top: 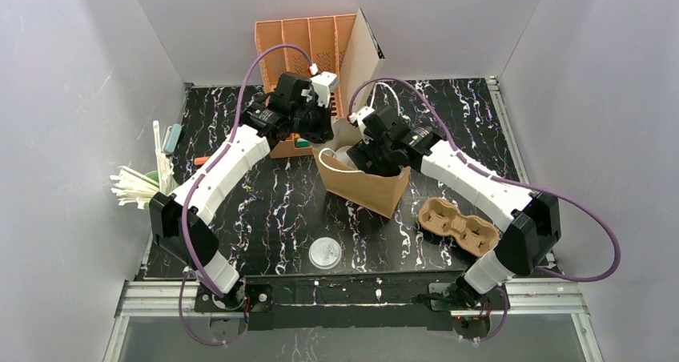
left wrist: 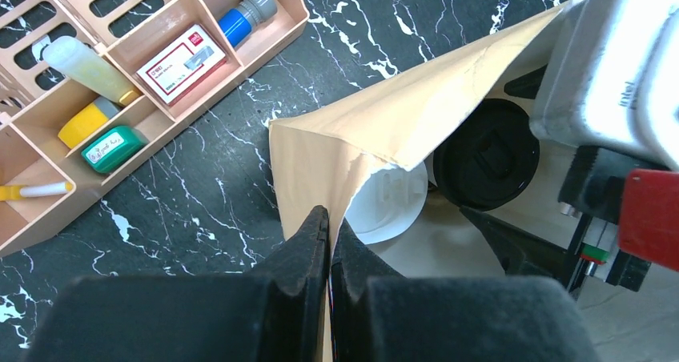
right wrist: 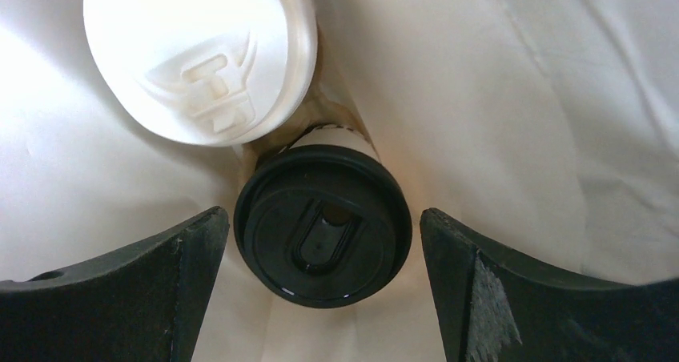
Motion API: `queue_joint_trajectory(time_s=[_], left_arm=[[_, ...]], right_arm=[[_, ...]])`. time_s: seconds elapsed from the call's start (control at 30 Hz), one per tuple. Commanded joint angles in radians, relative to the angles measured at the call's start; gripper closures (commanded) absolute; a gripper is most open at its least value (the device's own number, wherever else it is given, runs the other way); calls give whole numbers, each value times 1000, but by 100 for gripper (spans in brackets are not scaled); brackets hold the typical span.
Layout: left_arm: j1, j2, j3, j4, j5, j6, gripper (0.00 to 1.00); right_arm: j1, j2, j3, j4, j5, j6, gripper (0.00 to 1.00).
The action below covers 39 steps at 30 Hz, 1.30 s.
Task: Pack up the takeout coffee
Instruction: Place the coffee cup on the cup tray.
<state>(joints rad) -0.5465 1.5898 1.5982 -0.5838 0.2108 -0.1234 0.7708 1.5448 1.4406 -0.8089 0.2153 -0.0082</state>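
Landmark: a brown paper bag [top: 364, 187] stood open-mouthed near the middle of the black marbled tabletop [top: 264, 218], its rim creased and uneven.
Left end effector [left wrist: 329, 226]: it sat at the bag's rim, on the side facing the organiser. Its fingers were pressed together with the paper edge pinched between them.
Right end effector [right wrist: 324, 246]: it reached down inside the bag with its fingers spread wide, one on either side of the coffee. A gap showed between each finger and the lid, so it gripped nothing.
Takeout coffee cup [right wrist: 335, 136]: it stood upright on the floor of the bag. Only a sliver of its white wall showed under the lid.
Black lid [right wrist: 320, 218]: it was seated on the cup, round, with its sip slot facing up.
White lid [right wrist: 200, 50]: this was also inside the bag, tilted, just beside the black lid. I could not tell whether the two touched.
Flat white lid [top: 325, 252]: it lay on the tabletop outside the bag, on the near side toward the arm bases.
Cardboard cup carrier [top: 459, 222]: it rested on the tabletop close to the bag's right side.
Orange organiser [top: 307, 38]: it stood behind the bag at the far edge, with small boxes and bottles in its low compartments.
Green cup of straws [top: 144, 187]: it was well to the left of the bag, at the tabletop's left edge.
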Motion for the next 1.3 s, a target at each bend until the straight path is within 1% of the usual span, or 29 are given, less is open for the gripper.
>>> queue_joint_trajectory(time_s=[0.0, 0.23, 0.4, 0.5, 0.67, 0.83, 0.93, 1.07, 1.1, 1.17, 1.27], left_arm=[[8, -25, 23, -12, -31, 2, 100], [8, -16, 36, -17, -52, 0, 100], [8, -12, 43, -16, -63, 5, 100], [8, -11, 54, -17, -72, 4, 100], [8, -20, 46, -23, -99, 1, 100], [8, -14, 62, -28, -136, -6, 100], [8, 0, 72, -35, -144, -19, 100], [8, 11, 66, -32, -164, -26, 100], [8, 14, 70, -32, -170, -29, 98], [8, 15, 74, -30, -180, -37, 89], [8, 11, 84, -27, -195, -52, 69]], right_arm=[[-10, -65, -15, 77, 71, -41, 2], [-9, -114, 47, 74, -90, -53, 2], [-9, -93, 77, 2, -186, -44, 2], [-9, -66, 110, -43, -173, -29, 2], [-11, -80, 135, -13, -156, -26, 2], [-11, -60, 218, -22, -159, -22, 2], [-11, -44, 279, -27, -160, -11, 9], [-11, -28, 337, -27, -175, -6, 9], [-11, -27, 349, -27, -171, -6, 9], [-10, -25, 371, -27, -156, -6, 9], [-12, -27, 397, -27, -138, -8, 10]])
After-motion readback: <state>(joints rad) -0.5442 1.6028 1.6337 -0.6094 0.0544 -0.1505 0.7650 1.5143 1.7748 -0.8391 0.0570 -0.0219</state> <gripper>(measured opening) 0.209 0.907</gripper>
